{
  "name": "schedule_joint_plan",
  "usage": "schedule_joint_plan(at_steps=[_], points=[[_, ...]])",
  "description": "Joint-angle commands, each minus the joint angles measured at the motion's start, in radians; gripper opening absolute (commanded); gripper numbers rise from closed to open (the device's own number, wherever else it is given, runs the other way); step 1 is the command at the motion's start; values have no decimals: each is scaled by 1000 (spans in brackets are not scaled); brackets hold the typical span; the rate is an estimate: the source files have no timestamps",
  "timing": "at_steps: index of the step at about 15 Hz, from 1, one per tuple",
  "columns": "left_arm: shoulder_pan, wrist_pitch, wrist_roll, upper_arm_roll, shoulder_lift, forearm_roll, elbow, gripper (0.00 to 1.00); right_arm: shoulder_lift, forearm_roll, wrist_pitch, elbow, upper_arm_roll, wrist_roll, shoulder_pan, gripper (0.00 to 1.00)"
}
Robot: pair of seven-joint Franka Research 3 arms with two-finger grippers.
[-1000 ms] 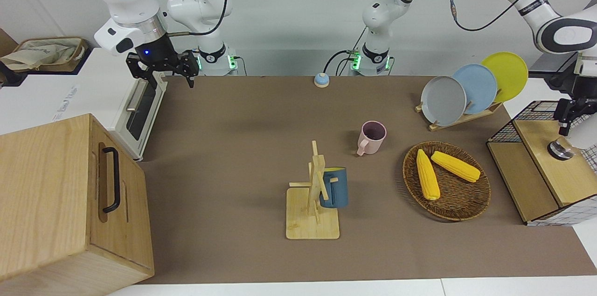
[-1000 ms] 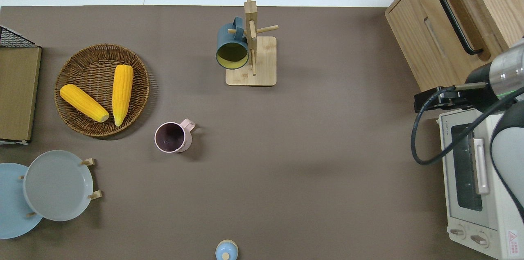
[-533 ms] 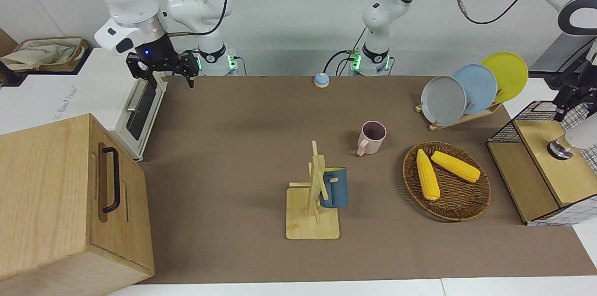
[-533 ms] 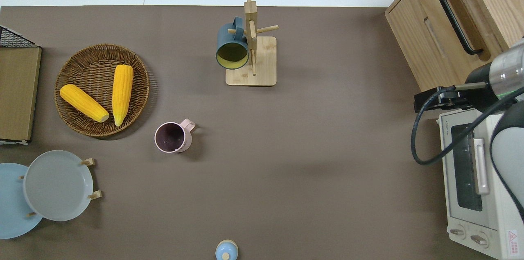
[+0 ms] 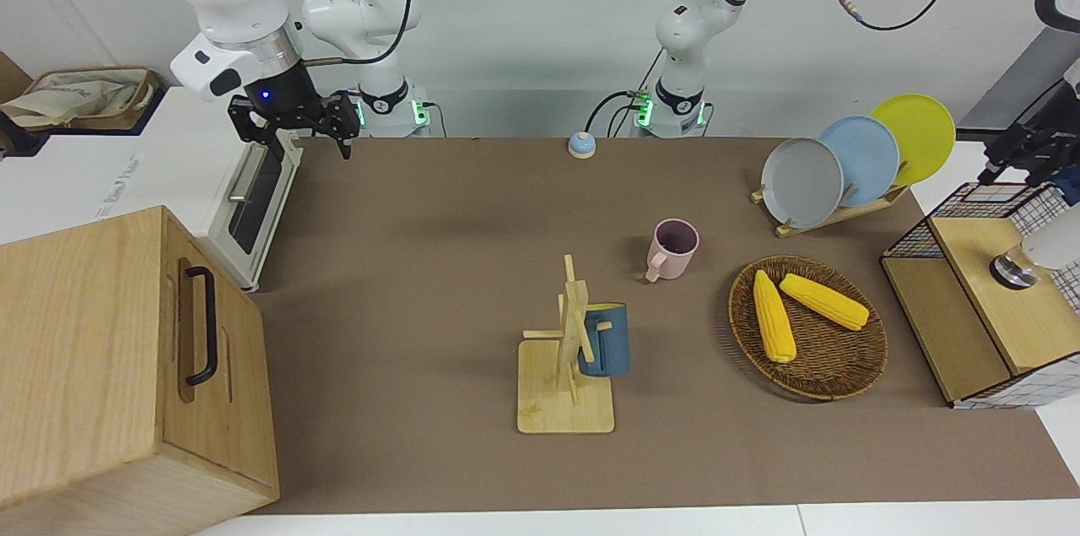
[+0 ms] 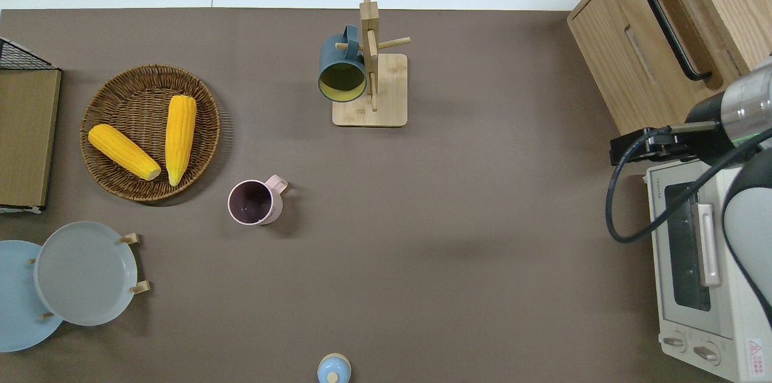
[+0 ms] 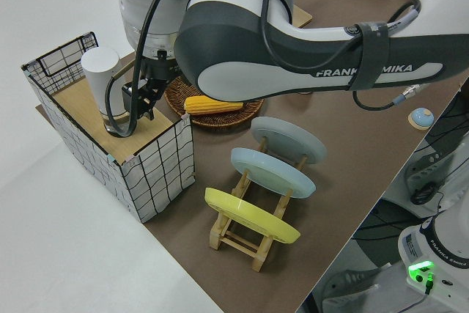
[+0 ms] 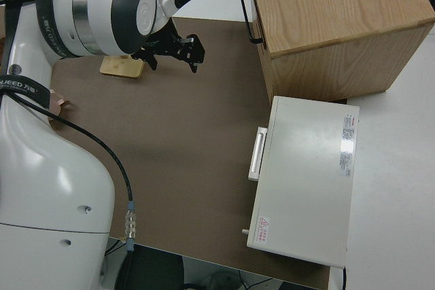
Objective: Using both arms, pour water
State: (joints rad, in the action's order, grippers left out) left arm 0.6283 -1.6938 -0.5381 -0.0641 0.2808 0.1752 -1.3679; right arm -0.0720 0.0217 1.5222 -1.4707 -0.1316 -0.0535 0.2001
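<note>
A white cylindrical bottle (image 5: 1049, 243) (image 7: 101, 78) with a metal base stands upright on the wooden shelf of a wire basket (image 5: 953, 207) (image 7: 157, 170) at the left arm's end of the table. My left gripper (image 5: 1010, 167) (image 7: 143, 105) hangs open close beside the bottle, holding nothing. A pink mug (image 5: 672, 247) (image 6: 253, 202) stands on the brown mat toward the middle. A blue mug (image 5: 604, 339) (image 6: 342, 72) hangs on a wooden rack (image 5: 565, 401). My right arm is parked with its gripper (image 5: 297, 137) (image 8: 173, 52) open.
A wicker tray (image 5: 844, 376) holds two corn cobs, with a plate rack (image 5: 831, 211) of three plates nearer to the robots. A wooden cabinet (image 5: 93, 367) and a white toaster oven (image 6: 699, 262) fill the right arm's end. A small blue bell (image 5: 581, 145) sits near the robots.
In the front view my left gripper has moved upward, from right at the bottle's base to level with the wire basket's rim. The right arm has not moved.
</note>
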Motion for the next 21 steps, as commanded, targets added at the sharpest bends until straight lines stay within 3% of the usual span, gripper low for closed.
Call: schedule_joint_plan(at_steps=[1, 5, 9, 12, 16, 18, 21], points=[[-50, 123, 115, -8, -47, -66, 24, 991, 12, 12, 3, -7, 1, 20, -5, 990], [-160, 203, 326, -13, -110, -88, 21, 993, 12, 12, 3, -7, 1, 20, -5, 990], [-263, 249, 478, -16, -129, -88, 16, 993, 12, 12, 3, -7, 1, 20, -5, 990], [-324, 255, 541, -16, -137, -92, 13, 993, 12, 12, 3, -7, 0, 20, -5, 990], [-504, 238, 581, -17, -134, -244, 4, 993, 12, 12, 3, -7, 1, 20, -5, 990], [-516, 221, 602, -20, -132, -224, 4, 995, 12, 12, 3, -7, 1, 20, -5, 990], [-533, 129, 621, -69, -138, -212, -13, 995, 12, 12, 3, -7, 1, 20, -5, 990]])
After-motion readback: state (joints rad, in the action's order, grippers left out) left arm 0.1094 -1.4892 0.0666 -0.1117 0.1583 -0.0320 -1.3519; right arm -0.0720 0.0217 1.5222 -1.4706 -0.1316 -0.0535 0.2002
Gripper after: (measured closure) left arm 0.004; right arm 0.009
